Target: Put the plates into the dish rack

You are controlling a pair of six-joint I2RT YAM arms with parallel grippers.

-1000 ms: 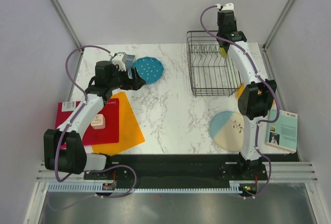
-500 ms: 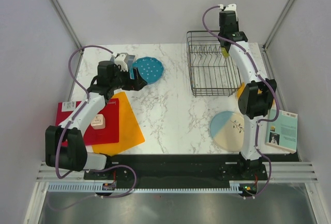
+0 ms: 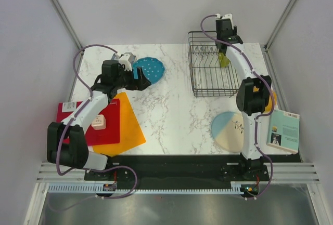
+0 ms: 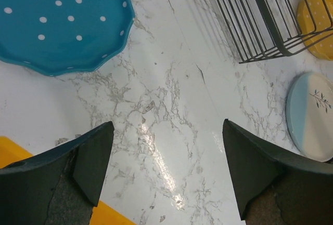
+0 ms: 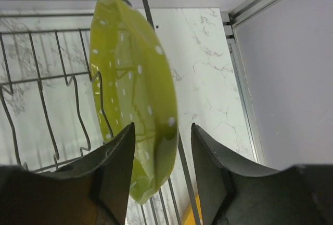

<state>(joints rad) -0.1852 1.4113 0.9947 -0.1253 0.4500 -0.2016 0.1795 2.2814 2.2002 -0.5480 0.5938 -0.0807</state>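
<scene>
The lime-green dotted plate (image 5: 130,79) stands on edge between the wires of the black dish rack (image 3: 208,79), at its far right end. My right gripper (image 5: 162,126) straddles the plate's rim, open, with a gap showing beside the right finger. The teal dotted plate (image 3: 151,69) lies flat at the back left. My left gripper (image 3: 140,77) hovers open just beside it over bare marble; in the left wrist view the teal plate (image 4: 57,22) lies ahead of the empty left gripper (image 4: 166,126). The cream-and-blue plate (image 3: 228,131) lies at the front right. The orange plate (image 4: 317,22) lies just right of the rack.
An orange sheet (image 3: 125,126) and a red sheet (image 3: 78,116) lie at the front left, a small cream block (image 3: 99,122) on the red one. A book (image 3: 283,131) rests at the right edge. Enclosure walls stand close around the table.
The right jaws have widened around the lime-green plate, and that arm has shifted slightly left over the rack. The left gripper has crept closer to the teal plate.
</scene>
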